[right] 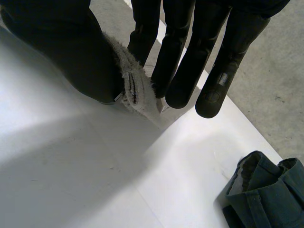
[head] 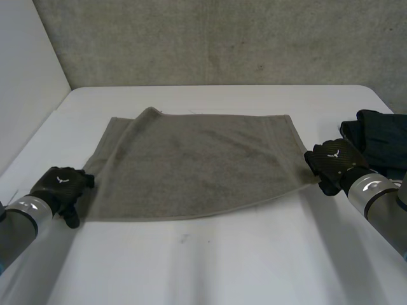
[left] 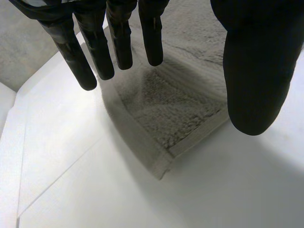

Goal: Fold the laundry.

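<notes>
A grey towel [head: 197,162] lies spread flat on the white table [head: 222,267], with its far left corner slightly turned over. My left hand [head: 60,184] hovers just off the towel's near left corner [left: 164,159]; its fingers [left: 95,52] are straight and stand apart from the thumb, holding nothing. My right hand [head: 334,162] is at the towel's near right corner. In the right wrist view that corner [right: 137,90] is pinched between the thumb [right: 71,47] and the fingers [right: 180,71].
A dark blue garment [head: 381,136] lies bunched at the table's right edge, just beyond my right hand, and it is seen too past the fingertips [right: 263,194]. Grey walls stand behind and to the left of the table.
</notes>
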Robot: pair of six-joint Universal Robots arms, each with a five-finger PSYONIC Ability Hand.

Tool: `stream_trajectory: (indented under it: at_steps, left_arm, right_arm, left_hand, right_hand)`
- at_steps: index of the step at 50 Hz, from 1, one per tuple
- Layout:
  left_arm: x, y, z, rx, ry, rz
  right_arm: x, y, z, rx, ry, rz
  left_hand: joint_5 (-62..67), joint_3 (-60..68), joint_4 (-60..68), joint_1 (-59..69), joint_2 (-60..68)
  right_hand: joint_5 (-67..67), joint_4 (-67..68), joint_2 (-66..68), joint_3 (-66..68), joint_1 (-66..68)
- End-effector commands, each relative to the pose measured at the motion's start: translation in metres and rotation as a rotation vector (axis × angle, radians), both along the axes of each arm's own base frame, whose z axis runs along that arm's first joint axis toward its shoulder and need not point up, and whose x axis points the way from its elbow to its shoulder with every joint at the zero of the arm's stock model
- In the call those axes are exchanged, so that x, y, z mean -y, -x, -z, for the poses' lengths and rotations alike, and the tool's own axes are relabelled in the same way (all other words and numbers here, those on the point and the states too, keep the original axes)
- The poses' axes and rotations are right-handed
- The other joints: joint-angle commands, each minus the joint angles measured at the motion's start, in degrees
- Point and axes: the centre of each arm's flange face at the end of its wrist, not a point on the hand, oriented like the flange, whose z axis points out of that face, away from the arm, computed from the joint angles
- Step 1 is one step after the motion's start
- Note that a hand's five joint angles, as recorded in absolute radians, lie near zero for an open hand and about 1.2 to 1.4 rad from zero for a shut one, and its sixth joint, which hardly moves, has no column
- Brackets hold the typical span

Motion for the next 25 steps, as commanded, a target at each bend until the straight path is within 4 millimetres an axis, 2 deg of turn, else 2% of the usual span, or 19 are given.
stream_trajectory:
  at_steps: [1, 16, 25]
  left_arm:
    - [0.005, -0.006, 0.001, -0.014, 0.002, -0.006]
    - [0.020, -0.005, 0.015, -0.013, 0.022, 0.000]
    - [0.031, -0.005, 0.017, -0.013, 0.033, 0.005]
  right_arm:
    - [-0.001, 0.000, 0.001, 0.000, -0.002, -0.001]
    - [-0.001, 0.000, 0.003, -0.003, -0.009, -0.003]
    - [-0.002, 0.000, 0.003, -0.005, -0.010, -0.002]
  left_hand:
    - [7.18, 6.37, 7.05, 6.15, 6.44]
    - [12.40, 11.59, 12.27, 11.37, 11.66]
    - [21.81, 21.00, 21.68, 20.78, 21.08]
  right_hand:
    - [13.13, 11.86, 12.28, 12.27, 23.20]
    - [13.13, 11.86, 12.28, 12.27, 23.20]
    - [13.13, 11.86, 12.28, 12.27, 23.20]
